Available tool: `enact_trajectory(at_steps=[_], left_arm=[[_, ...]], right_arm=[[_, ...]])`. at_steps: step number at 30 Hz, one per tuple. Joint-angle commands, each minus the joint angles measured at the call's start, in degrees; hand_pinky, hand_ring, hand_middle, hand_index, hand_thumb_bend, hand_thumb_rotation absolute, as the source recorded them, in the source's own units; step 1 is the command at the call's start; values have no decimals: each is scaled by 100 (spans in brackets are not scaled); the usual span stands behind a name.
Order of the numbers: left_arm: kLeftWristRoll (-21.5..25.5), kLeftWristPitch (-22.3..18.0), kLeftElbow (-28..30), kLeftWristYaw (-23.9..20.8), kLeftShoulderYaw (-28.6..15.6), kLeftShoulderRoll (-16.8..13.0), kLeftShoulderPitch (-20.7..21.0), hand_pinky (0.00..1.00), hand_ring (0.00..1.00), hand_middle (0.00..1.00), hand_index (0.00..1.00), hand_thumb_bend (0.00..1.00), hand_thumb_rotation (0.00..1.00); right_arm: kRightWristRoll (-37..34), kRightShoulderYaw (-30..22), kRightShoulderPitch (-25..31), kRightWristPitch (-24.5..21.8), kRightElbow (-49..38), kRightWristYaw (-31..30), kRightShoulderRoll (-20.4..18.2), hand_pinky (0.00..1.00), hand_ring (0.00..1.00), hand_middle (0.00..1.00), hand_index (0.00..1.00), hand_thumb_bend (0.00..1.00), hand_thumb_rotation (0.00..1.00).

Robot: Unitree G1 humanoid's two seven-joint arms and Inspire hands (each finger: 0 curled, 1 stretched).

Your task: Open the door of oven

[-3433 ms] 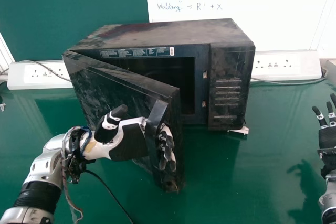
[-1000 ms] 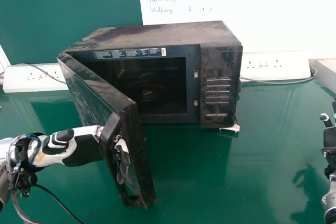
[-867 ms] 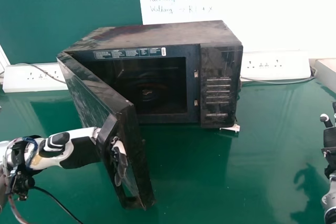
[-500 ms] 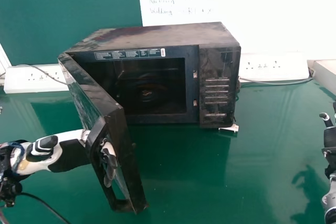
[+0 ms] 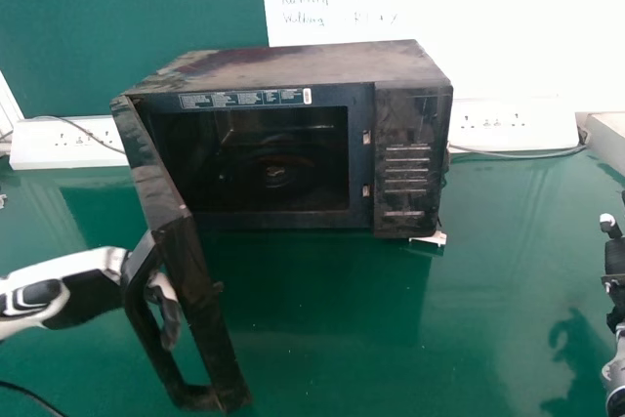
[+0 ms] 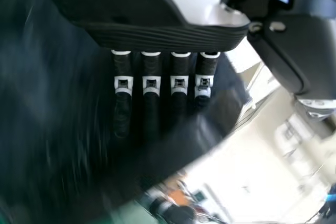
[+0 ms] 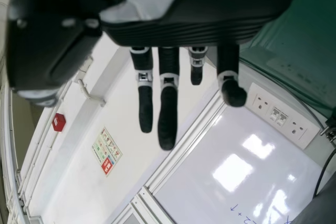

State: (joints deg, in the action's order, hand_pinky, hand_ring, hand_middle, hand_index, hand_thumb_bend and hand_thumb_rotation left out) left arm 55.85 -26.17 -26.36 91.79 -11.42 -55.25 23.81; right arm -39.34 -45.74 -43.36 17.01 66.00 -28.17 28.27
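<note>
Left hand (image 5: pixel 86 292) clamped on handle (image 5: pixel 146 339); I see oven (image 5: pixel 410 119), door (image 5: pixel 200 290) wide open; right hand (image 5: pixel 616 263), fingers apart, far right.

Left hand (image 5: pixel 86 297): white shell, black palm pad, ribbed black edge. Fingers (image 6: pixel 122 111): black, white-banded, dark fittings set in bands. Thumb (image 6: pixel 294 51): black housing, round metal screws. Right hand (image 5: pixel 615 261): white-and-black casing, ribbed edge; black fingers (image 7: pixel 168 116), rounded tips, white bands. Right forearm (image 5: pixel 614 381): silver-grey, rounded. Cables (image 5: pixel 29 396): several, thin, curved.
</note>
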Motion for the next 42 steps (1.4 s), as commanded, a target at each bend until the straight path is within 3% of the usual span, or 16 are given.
enact_trajectory(at_steps=[1, 5, 9, 10, 12, 13, 14, 15, 16, 17, 19, 21, 26, 29, 36, 42], left_arm=[[741, -7, 279, 71, -517, -123, 197, 7, 12, 29, 65, 79, 73], [762, 149, 418, 71, -701, -179, -10, 6, 10, 21, 62, 79, 69], [1138, 570, 367, 71, -960, 29, -213, 7, 12, 26, 63, 74, 61], [1306, 767, 367, 71, -930, 47, -248, 8, 12, 27, 66, 68, 54], [1859, 1803, 319, 71, -1138, 266, -348, 12, 20, 41, 72, 57, 16], [2088, 921, 418, 71, -1614, 890, 35, 30, 43, 58, 69, 61, 12], [2180, -5, 333, 71, -2154, 1451, 459, 38, 51, 65, 77, 45, 31], [1988, -499, 71, 71, -2499, 1607, 560, 29, 43, 57, 76, 49, 16], [1714, -685, -246, 71, -2748, 1487, 447, 20, 31, 52, 63, 51, 8], [1548, -518, -518, 71, -2884, 1236, 261, 13, 21, 36, 53, 57, 20], [1474, -408, -874, 71, -3139, 929, 158, 9, 15, 26, 44, 80, 63], [1610, -186, -1196, 71, -3381, 823, 315, 9, 14, 24, 42, 87, 73], [1647, 353, -1700, 70, -3836, 889, 888, 14, 19, 28, 43, 82, 73], [1740, 413, -1899, -674, -4262, 1191, 1301, 16, 22, 31, 41, 81, 67], [1499, 403, -941, -2453, -4524, 1892, 1511, 16, 25, 35, 45, 86, 39], [1266, -121, -560, -3492, -4690, 2305, 1789, 14, 23, 32, 43, 85, 42]], right_arm=[[-29, -10, 43, -64, -21, 11, 47, 39, 50, 60, 68, 100, 86], [-30, -10, 66, -71, -64, -24, 64, 39, 50, 61, 69, 100, 87], [-36, -26, 99, -88, -48, -85, 114, 39, 50, 61, 69, 100, 87], [-39, -30, 106, -91, -61, -78, 118, 39, 50, 61, 69, 100, 86], [-47, -39, 116, -94, -87, -56, 117, 39, 49, 60, 68, 100, 86], [-43, -36, 121, -92, -91, -59, 122, 39, 49, 60, 68, 100, 85], [-35, -30, 127, -83, -91, -73, 128, 39, 49, 61, 68, 100, 85], [-28, -24, 132, -80, -86, -89, 135, 39, 50, 61, 68, 100, 86], [-12, -13, 134, -74, -81, -77, 139, 39, 49, 61, 68, 100, 86], [2, -1, 137, -68, -84, -63, 137, 38, 50, 61, 68, 100, 86], [16, 17, 135, -77, -102, -48, 123, 39, 50, 62, 68, 100, 86], [31, 30, 128, -77, -77, -53, 130, 40, 50, 62, 68, 100, 86], [37, 45, 134, -54, -65, -66, 132, 41, 51, 61, 69, 100, 87], [18, 39, 132, -76, -55, -52, 139, 41, 51, 61, 69, 100, 87], [7, 37, 141, -74, -76, -56, 132, 40, 51, 61, 69, 100, 88], [12, 31, 137, -58, -61, -5, 127, 41, 50, 61, 69, 100, 87]])
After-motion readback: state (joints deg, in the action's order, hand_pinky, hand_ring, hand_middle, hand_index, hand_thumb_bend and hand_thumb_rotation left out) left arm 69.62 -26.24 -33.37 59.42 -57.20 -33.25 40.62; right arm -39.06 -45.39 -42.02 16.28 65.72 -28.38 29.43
